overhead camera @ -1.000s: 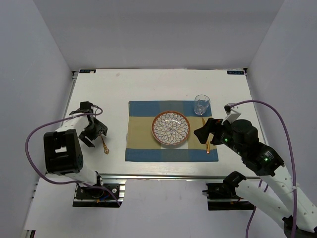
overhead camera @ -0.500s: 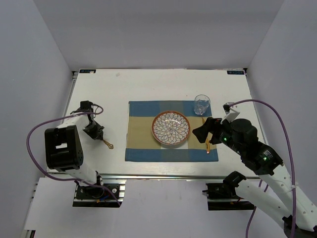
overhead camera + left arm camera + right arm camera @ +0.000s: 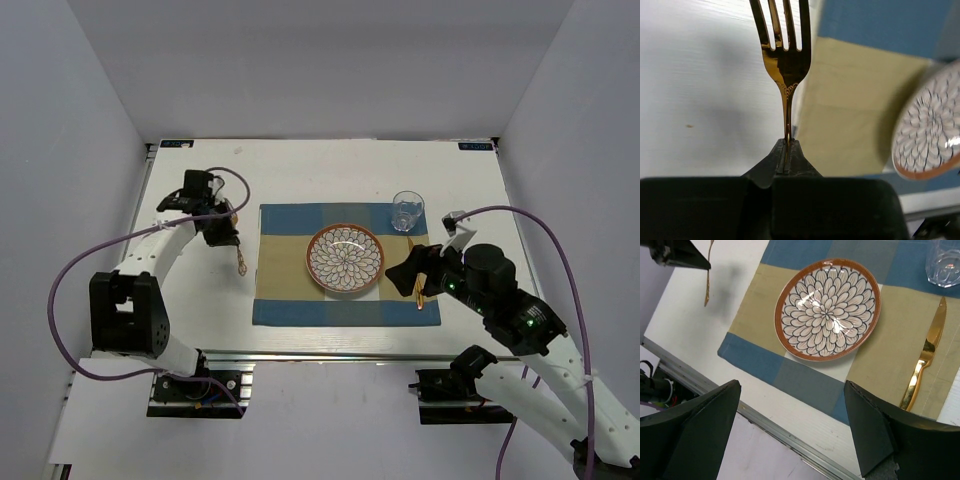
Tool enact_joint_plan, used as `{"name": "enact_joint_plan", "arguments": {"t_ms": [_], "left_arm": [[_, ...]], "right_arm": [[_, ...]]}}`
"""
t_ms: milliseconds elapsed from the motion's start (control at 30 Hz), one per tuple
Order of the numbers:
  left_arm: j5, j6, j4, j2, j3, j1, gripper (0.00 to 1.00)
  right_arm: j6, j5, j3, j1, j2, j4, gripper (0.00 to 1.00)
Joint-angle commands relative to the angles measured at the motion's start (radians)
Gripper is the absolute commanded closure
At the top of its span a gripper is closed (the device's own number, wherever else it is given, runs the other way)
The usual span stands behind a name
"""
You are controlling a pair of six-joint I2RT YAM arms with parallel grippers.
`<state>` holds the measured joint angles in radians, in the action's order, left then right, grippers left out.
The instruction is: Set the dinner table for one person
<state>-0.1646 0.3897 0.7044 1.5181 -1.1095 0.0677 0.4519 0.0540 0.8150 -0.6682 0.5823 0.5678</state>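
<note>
Plain grey walls enclose a white worktop [image 3: 330, 170] with metal edge rails.

At left, the left end effector [image 3: 788, 147] is pressed together on the handle of a gold fork [image 3: 786, 60]. The fork is held with its tines toward the far side, over bare worktop, just beside the left edge of the striped placemat [image 3: 280, 300]. It is judged light, stiff and smooth. With so narrow a pinch on the thin handle, it may pivot or slip.

A patterned plate [image 3: 345, 258] sits at the centre of the placemat, and its rim limits the free strip for the fork. A clear glass [image 3: 407, 211], judged fragile, stands at the far right corner. A gold knife [image 3: 925, 360] lies right of the plate.

The right end effector [image 3: 410, 268] is spread wide and empty, and hovers over the knife.
</note>
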Motion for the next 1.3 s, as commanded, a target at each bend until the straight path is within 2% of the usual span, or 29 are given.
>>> {"name": "enact_joint_plan", "arguments": {"t_ms": [0,167,567,933,1267], "left_arm": [[-0.015,-0.120,0.098,-0.045,-0.046,0.085,1.00],[0.034,-0.107,0.101,-0.033,-0.032,0.182,1.00],[0.118,0.005,0.011,0.080,0.011,0.369,1.00],[0.188,0.049,-0.016,0.203,-0.018,0.435,1.00],[0.246,0.101,0.017,0.234,-0.004,0.477,1.00]], "right_arm": [[-0.041,-0.034,-0.013,-0.001,-0.003,-0.048,0.11],[-0.051,-0.108,-0.019,-0.001,0.007,-0.052,0.11],[-0.051,-0.085,-0.027,-0.002,-0.038,-0.003,0.11],[-0.061,-0.065,-0.033,-0.001,-0.071,0.029,0.11],[-0.061,-0.068,-0.045,-0.002,-0.085,0.029,0.11]]}}
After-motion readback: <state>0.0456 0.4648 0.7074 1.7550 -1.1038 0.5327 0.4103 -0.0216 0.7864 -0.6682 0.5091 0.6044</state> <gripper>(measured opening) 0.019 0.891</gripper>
